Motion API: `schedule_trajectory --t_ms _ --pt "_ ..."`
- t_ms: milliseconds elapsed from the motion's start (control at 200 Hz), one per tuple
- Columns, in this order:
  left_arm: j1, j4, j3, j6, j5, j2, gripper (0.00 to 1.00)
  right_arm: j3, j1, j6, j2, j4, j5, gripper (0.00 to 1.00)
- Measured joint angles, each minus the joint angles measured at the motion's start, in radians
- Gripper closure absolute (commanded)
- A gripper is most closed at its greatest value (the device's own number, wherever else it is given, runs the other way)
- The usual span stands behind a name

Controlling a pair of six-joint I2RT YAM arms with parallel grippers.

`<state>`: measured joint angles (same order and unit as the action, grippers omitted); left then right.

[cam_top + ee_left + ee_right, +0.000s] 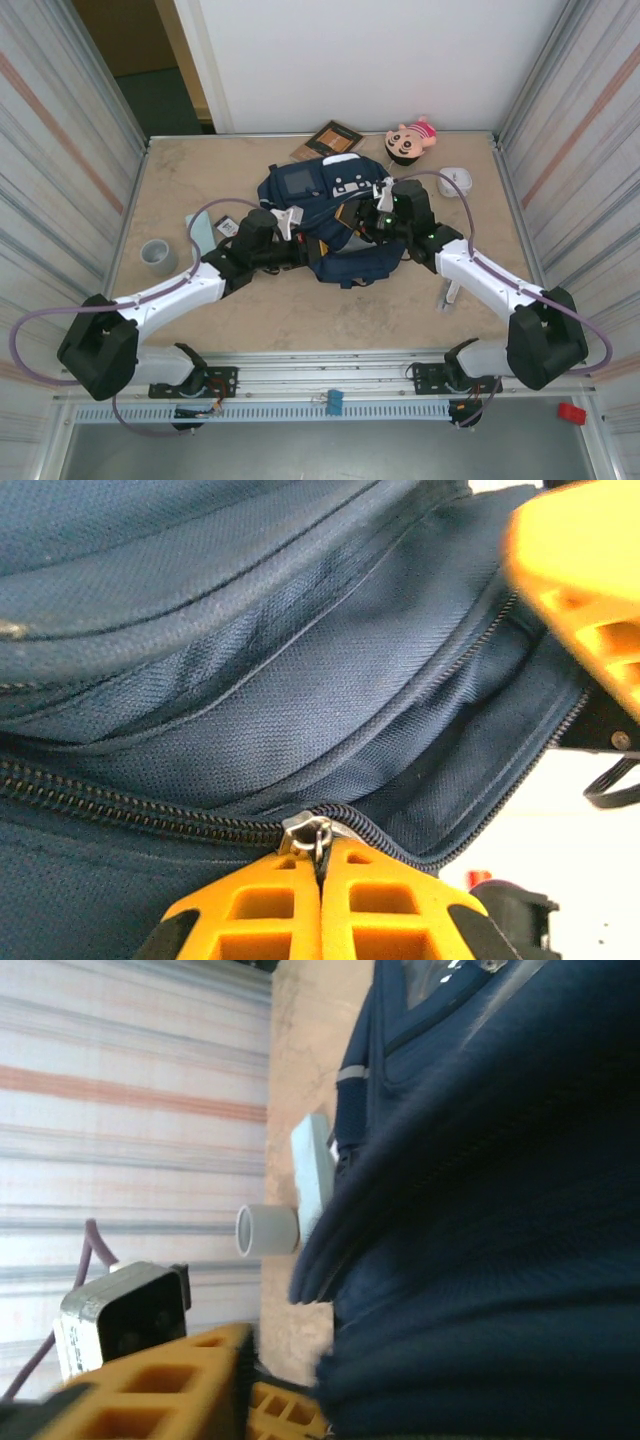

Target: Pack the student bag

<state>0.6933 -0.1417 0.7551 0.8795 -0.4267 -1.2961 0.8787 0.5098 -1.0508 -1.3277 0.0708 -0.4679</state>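
- Your student bag is a navy fabric backpack with white patches on top and a thin pale stripe. It lies on the table between your two pincers, with both of them right against it.
- Your left pincer has its orange fingers pressed together, with the bag's metal zip slider pinched at their tips.
- Your left wrist view alone gives the zip detail. The teeth run joined to the left of that pincer and seem to part to its right, under folds of cloth. Up and to its right, an orange finger of the other arm looms, blurred.
- Your right pincer sits hard against the dark fabric. It stands partly open, and you cannot tell whether it has any cloth.
- Your right wrist view looks past the bag to a grey cup and a pale blue flat thing, just beside each other.
- Overhead, beyond your right pincer, you see a plush doll, a brown book and a white round object.
- The bag's inside is hidden. The cup stands mouth up, well to the left of your left pincer, and you cannot tell what is in it.
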Motion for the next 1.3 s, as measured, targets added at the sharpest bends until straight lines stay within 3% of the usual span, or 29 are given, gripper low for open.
schedule_trajectory --t_ms 170,521,732,802,902,942,1057,1112,1193,1298 --pt "0.001 -0.012 -0.006 0.049 -0.002 -0.001 0.96 0.000 -0.008 0.086 -0.006 -0.046 0.039 0.92" --pt "0.006 -0.043 -0.018 0.090 -0.040 -0.029 1.00 0.012 -0.015 0.239 -0.006 -0.102 -0.005 1.00" --pt "0.006 0.123 0.021 -0.149 -0.059 -0.017 1.00 0.022 -0.153 0.254 -0.005 -0.172 -0.148 0.97" --pt "-0.005 0.161 0.018 -0.229 -0.044 0.002 1.00 0.041 -0.221 0.255 -0.005 -0.200 -0.214 0.90" --pt "-0.026 0.172 0.009 -0.304 -0.026 0.026 1.00 0.065 -0.281 0.242 -0.003 -0.217 -0.273 0.52" --pt "-0.027 0.173 0.005 -0.321 -0.022 0.031 1.00 0.066 -0.293 0.216 0.002 -0.209 -0.282 0.43" --pt "-0.029 0.173 -0.003 -0.343 -0.018 0.032 1.00 0.023 -0.277 0.111 0.031 -0.109 -0.277 0.38" --pt "-0.029 0.175 -0.004 -0.355 -0.011 0.032 1.00 -0.019 -0.252 0.066 0.048 -0.056 -0.258 0.47" --pt "-0.032 0.189 -0.004 -0.380 0.021 0.032 1.00 -0.061 -0.227 0.017 0.059 -0.033 -0.209 0.76" --pt "-0.046 0.240 -0.002 -0.399 0.075 0.031 1.00 -0.072 -0.215 -0.003 0.064 -0.057 -0.157 0.93"
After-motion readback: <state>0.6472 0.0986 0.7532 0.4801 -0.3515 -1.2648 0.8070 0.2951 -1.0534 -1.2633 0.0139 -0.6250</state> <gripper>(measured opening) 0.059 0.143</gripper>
